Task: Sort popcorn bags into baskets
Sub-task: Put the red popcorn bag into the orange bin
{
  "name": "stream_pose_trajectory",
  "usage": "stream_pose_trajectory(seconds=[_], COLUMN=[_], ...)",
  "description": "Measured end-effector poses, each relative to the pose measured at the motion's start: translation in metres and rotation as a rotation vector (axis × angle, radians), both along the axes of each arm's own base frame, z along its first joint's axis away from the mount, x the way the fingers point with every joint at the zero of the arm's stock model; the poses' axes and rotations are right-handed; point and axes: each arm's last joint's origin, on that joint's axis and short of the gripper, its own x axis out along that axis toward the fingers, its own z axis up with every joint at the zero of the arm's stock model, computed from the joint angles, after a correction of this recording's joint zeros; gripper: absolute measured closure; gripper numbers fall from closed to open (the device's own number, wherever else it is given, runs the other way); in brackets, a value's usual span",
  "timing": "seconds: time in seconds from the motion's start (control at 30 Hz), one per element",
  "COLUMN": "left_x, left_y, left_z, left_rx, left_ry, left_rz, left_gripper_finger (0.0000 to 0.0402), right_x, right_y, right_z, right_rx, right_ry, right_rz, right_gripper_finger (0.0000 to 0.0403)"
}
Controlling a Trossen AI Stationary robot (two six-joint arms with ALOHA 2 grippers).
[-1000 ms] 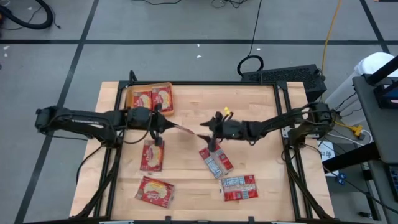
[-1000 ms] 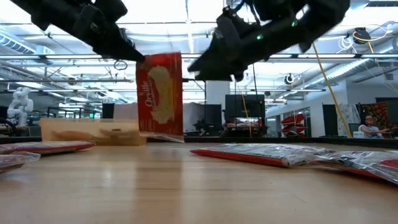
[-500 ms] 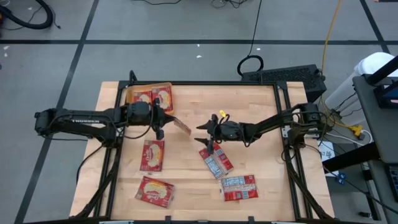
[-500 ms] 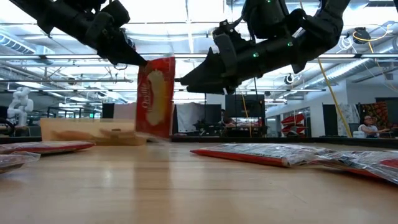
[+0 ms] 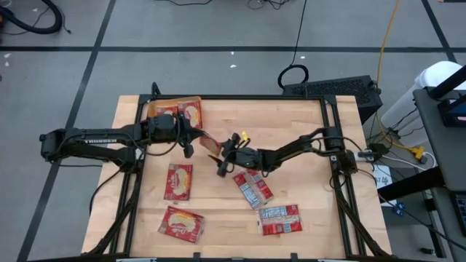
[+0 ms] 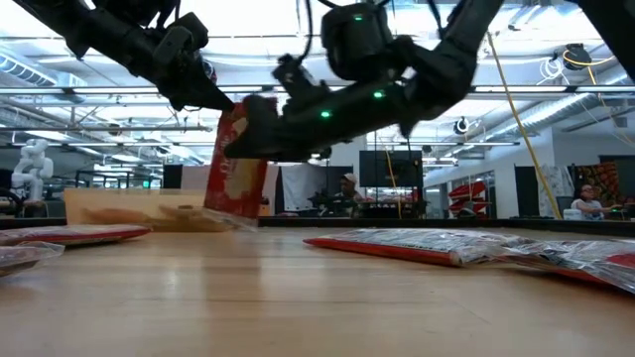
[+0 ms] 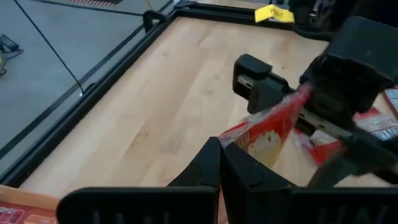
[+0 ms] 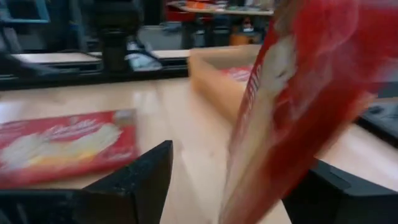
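popcorn bag (image 5: 210,143) hangs pinched in the closed left end effector (image 5: 191,144), between the spread fingers of the right end effector (image 5: 222,155).

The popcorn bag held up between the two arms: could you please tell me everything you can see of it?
The popcorn bag is a flat, glossy red packet with a cream picture. It hangs upright, slightly tilted, above the wooden table beside the orange basket. The left claw is shut on one edge, and the open right claw straddles it.

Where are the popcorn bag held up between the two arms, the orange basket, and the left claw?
held popcorn bag (image 6: 233,169), low view, on its red front face.
orange basket (image 5: 151,113), high view, on its left rim.
left claw (image 5: 195,138), high view, at the fingertips pinching the bag's edge.
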Motion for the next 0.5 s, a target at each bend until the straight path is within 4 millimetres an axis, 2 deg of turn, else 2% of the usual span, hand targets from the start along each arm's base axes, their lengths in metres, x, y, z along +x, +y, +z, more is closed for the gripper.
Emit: stream_pose_trajectory(seconds=[0.13,0.4,0.5], left_x=[0.0,-0.006,-0.014], left_y=[0.0,0.001,-0.001], left_z=[0.0,0.008,0.016], left_rx=[-0.004,0.018,0.015], left_ry=[0.003,-0.039,-0.08], left_rz=[-0.01,0.001,0.006], left_gripper_finger=[0.0397,0.039,0.0363], right_x=[0.008,0.0,-0.003], right_y=[-0.003,-0.019,-0.023], right_z=[0.006,0.022,0.029], right_rx=[-0.068,-0.071,-0.052], right_ry=[-0.007,0.018,0.045], right_rz=[-0.083,-0.039,-0.028], right_gripper_finger=[0.0205,0.038,0.0384])
